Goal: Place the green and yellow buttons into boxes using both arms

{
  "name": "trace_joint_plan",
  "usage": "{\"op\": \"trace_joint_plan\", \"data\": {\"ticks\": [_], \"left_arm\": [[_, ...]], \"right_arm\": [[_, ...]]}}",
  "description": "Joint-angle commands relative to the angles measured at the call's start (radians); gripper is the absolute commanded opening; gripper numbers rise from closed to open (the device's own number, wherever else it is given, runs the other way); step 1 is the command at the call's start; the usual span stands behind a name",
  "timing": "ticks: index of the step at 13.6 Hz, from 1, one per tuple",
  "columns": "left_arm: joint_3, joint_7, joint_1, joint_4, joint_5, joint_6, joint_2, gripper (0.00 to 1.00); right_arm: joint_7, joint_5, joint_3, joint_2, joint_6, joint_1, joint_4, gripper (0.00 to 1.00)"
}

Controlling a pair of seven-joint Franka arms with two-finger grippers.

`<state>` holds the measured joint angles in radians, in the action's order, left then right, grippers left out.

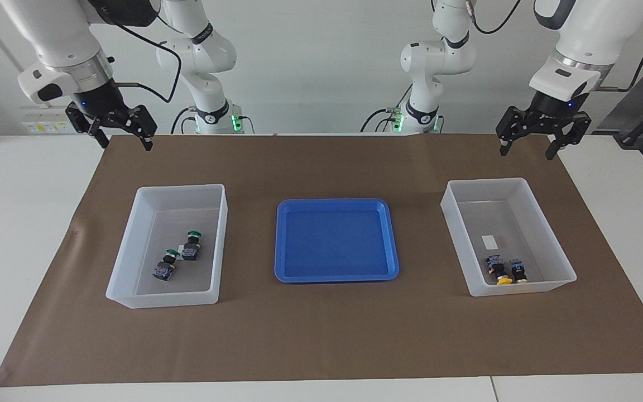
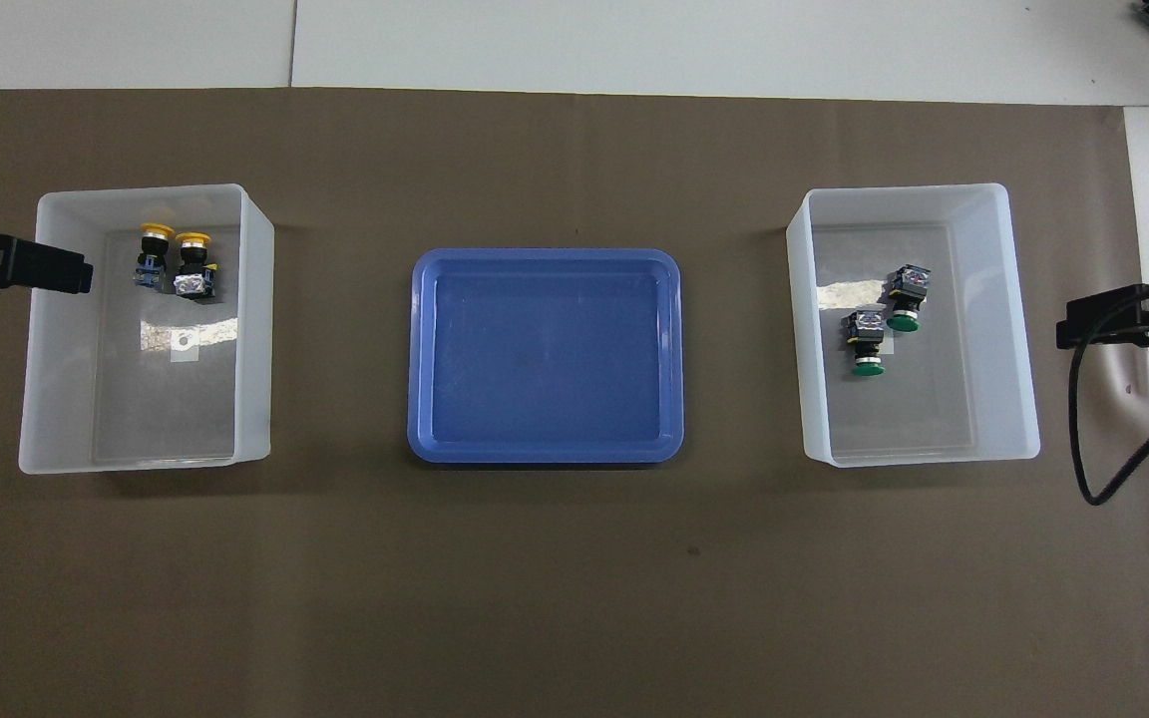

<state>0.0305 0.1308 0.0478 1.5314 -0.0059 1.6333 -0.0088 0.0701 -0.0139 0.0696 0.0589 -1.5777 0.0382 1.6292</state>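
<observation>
Both green buttons (image 1: 179,261) lie in the box (image 1: 132,245) toward the right arm's end from the blue tray (image 1: 335,206); both yellow buttons (image 1: 504,270) lie in the other box (image 1: 550,245). The left gripper (image 1: 527,149) and right gripper (image 1: 124,140) hang empty, fingers wide.

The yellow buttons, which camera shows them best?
The overhead view: both yellow buttons lie in plain sight in the box at the left arm's end, their caps clear. In the facing view only one yellow cap shows, low against the box's wall.
</observation>
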Motion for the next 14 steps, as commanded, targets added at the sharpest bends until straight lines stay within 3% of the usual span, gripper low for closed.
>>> {"op": "trace_joint_plan", "data": {"ticks": [1,4,14], "left_arm": [[-0.011,-0.019,0.004,0.026,-0.016,-0.047,-0.031,1.0],[-0.012,-0.017,-0.002,0.026,-0.016,-0.133,-0.043,1.0],[-0.018,-0.013,-0.006,0.029,-0.022,-0.107,-0.043,1.0]], "right_arm": [[0.019,0.019,-0.011,0.01,0.002,-0.009,0.017,1.0],[0.025,0.019,-0.011,0.01,0.002,-0.009,0.017,1.0],[0.022,0.009,-0.013,-0.016,0.01,-0.012,-0.026,1.0]]}}
